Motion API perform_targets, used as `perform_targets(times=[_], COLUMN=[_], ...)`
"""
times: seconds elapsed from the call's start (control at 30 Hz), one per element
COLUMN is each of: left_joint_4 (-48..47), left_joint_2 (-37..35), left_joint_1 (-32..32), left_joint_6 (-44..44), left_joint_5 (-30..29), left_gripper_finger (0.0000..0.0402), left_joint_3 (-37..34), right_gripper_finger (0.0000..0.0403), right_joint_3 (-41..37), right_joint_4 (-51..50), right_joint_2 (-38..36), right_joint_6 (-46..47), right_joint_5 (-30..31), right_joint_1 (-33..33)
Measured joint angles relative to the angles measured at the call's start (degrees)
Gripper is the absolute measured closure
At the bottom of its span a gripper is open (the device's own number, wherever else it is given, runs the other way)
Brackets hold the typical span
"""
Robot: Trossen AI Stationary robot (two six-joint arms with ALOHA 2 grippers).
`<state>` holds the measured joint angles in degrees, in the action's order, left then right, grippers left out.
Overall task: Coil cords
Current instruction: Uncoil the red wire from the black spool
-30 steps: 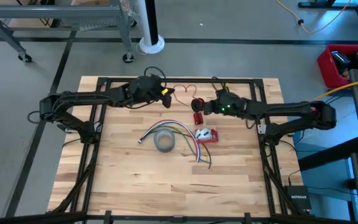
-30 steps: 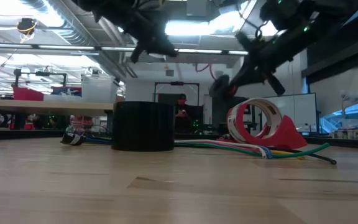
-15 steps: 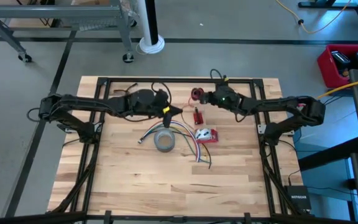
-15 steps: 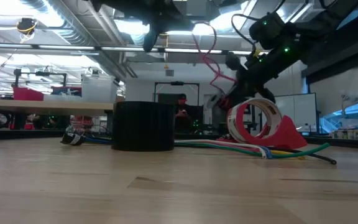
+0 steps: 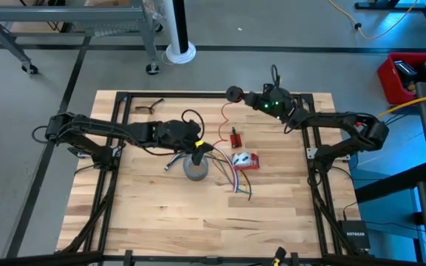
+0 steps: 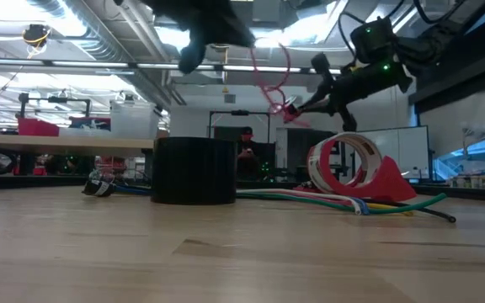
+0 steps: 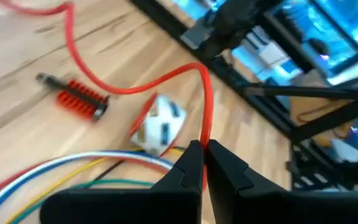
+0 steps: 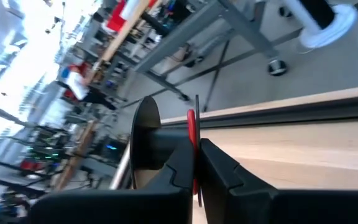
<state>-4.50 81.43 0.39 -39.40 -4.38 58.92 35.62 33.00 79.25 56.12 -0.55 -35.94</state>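
Room: workshop with metal racks and bright ceiling lights beyond the wooden surface.
Surface contents: grey tape roll, bundle of coloured wires, red tape dispenser, red comb-like connector.
Left hand: raised just over the tape roll, fingers pinched shut on the red wire; grip plain in the left wrist view.
Right hand: at the far edge of the surface, closed on the rim of a small black spool with the same red wire running from it; wire seen between the fingers in the right wrist view.
Wire position: strung in the air between both hands, sagging in loose curves, well apart from the surface.
Step in hand, as a judgement: winding the red wire into loops.
Doing it well: keep both pinches firm, hold slack gentle rather than taut, lay each loop evenly.
Risk: snagging on the connector or the wire bundle below; slipping out of a pinch if pulled hard.
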Motion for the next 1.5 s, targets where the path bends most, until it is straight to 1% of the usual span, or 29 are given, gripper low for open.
perform_targets(times=[0.2,0.37,0.47,0.5,0.57,0.73,0.87,1.03,1.13,1.27,1.37,1.5], left_joint_4=[-6.39,-10.99,-12.06,-12.02,-11.93,-10.66,-6.78,2.74,9.36,16.35,18.27,18.76], left_joint_2=[0.0,-0.58,-1.08,-1.22,-1.53,-2.22,-2.43,-2.49,-2.49,-2.49,-2.54,-2.54], left_joint_1=[0.83,3.54,5.8,6.65,8.25,13.01,16.37,18.9,19.53,19.59,18.66,16.66], left_joint_6=[-3.52,-4.1,-3.31,-2.55,-0.92,3.59,6.92,10.82,12.63,12.88,12.52,12.4], left_joint_5=[-6.65,-11.71,-13.39,-13.71,-14.22,-14.34,-14.23,-11.84,-9.91,-6.36,-3.45,-1.27], left_gripper_finger=[0.0401,0.0401,0.0401,0.0401,0.0401,0.0401,0.0401,0.0401,0.0401,0.0401,0.0401,0.0401], left_joint_3=[0.0,0.0,0.0,0.0,0.0,0.0,0.0,0.0,0.0,0.0,0.0,0.0], right_gripper_finger=[0.0391,0.0391,0.0391,0.0391,0.0391,0.0391,0.0391,0.0391,0.0391,0.0391,0.0391,0.0391], right_joint_3=[0.0,0.0,0.0,0.0,0.0,0.0,0.0,0.0,0.0,0.0,0.0,0.0], right_joint_4=[-0.04,-0.2,-0.83,-1.58,-4.08,-13.73,-19.62,-20.49,-20.92,-21.7,-21.94,-22.28], right_joint_2=[-1.55,-1.86,-1.86,-1.86,-1.86,-1.86,-1.84,-1.84,-1.84,-1.8,-1.8,-1.77], right_joint_6=[1.12,3.46,4.1,4.11,4.09,-0.29,-3.34,-4.0,-4.08,-4.07,-4.07,-4.04], right_joint_5=[-10.72,-23.75,-30.33,-31.8,-32.62,-30.55,-24.54,-17.37,-12.43,-6.31,-2.84,1.06], right_joint_1=[-1.25,-1.2,-1.17,-1.16,-1.05,1.68,5.44,9.88,12.29,14.13,14.33,14.18])
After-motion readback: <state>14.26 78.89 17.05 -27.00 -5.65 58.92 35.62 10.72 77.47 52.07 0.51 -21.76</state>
